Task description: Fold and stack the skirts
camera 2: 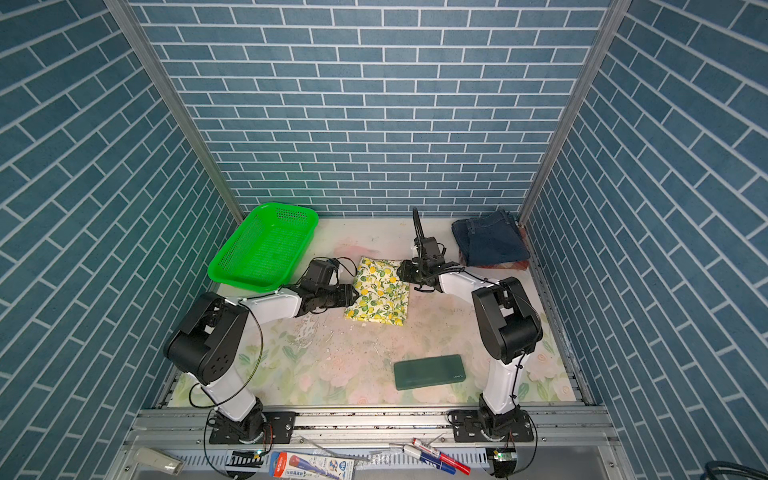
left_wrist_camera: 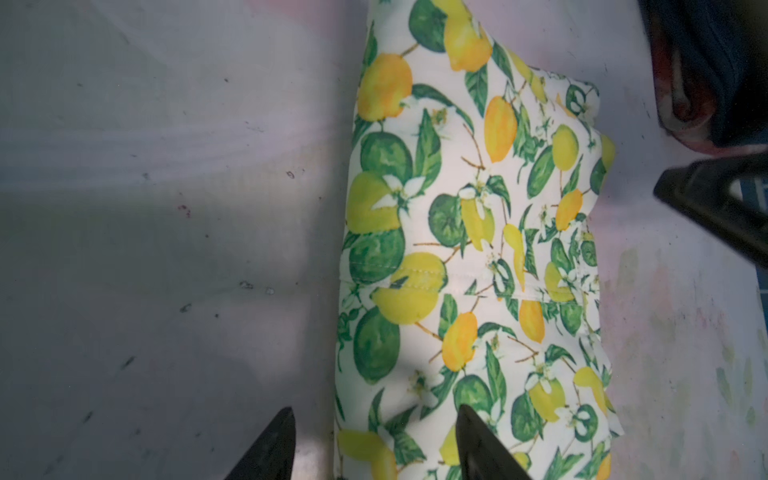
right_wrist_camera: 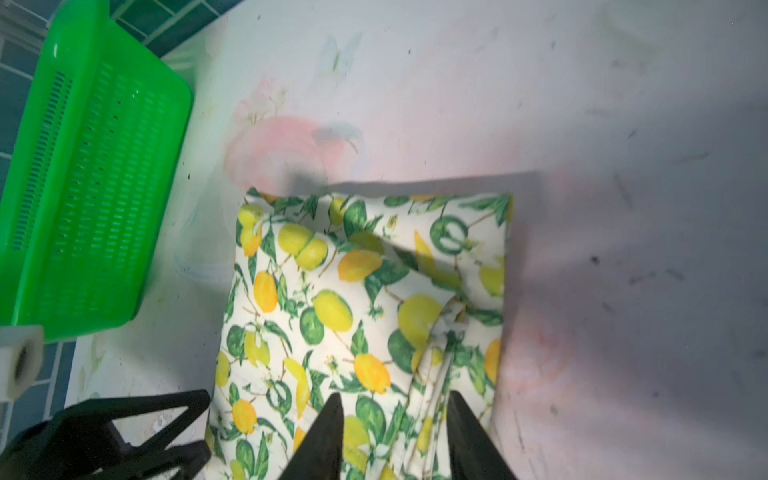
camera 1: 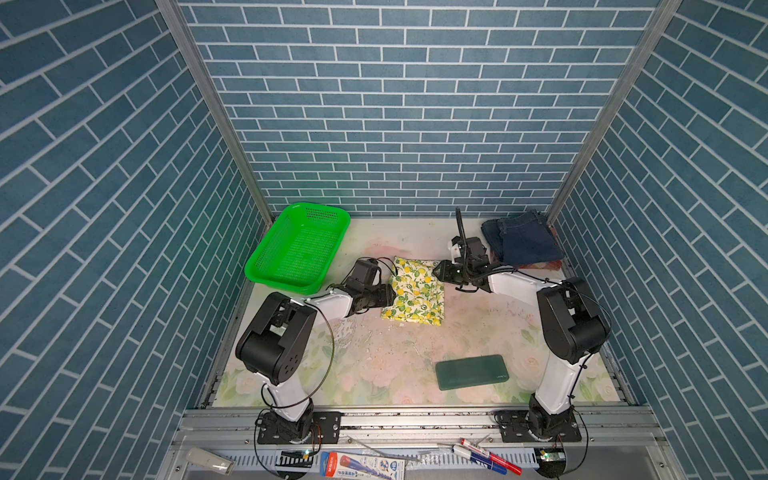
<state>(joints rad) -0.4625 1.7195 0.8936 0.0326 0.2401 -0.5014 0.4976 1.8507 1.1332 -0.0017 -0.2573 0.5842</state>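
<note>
The cream lemon-print skirt (camera 1: pixel 415 291) (camera 2: pixel 380 291) lies folded into a rectangle mid-table. My left gripper (camera 1: pixel 389 296) (left_wrist_camera: pixel 374 411) is at its left edge, open. One finger hangs over bare table and the other over the print. My right gripper (camera 1: pixel 437 270) (right_wrist_camera: pixel 395 395) is at the skirt's far right corner. It is open above a ridge of folded cloth, and nothing is pinched. In both top views the dark denim skirt (camera 1: pixel 521 241) (camera 2: pixel 490 243) lies folded at the back right on the plaid skirt (camera 1: pixel 540 265), of which only an edge shows.
A green mesh basket (camera 1: pixel 297 247) (right_wrist_camera: pixel 83 187) stands at the back left, close to the left arm. A flat dark green slab (camera 1: pixel 471 372) lies near the front right. Pens and a packet (camera 1: pixel 361 463) lie on the front rail. Blue brick walls enclose three sides.
</note>
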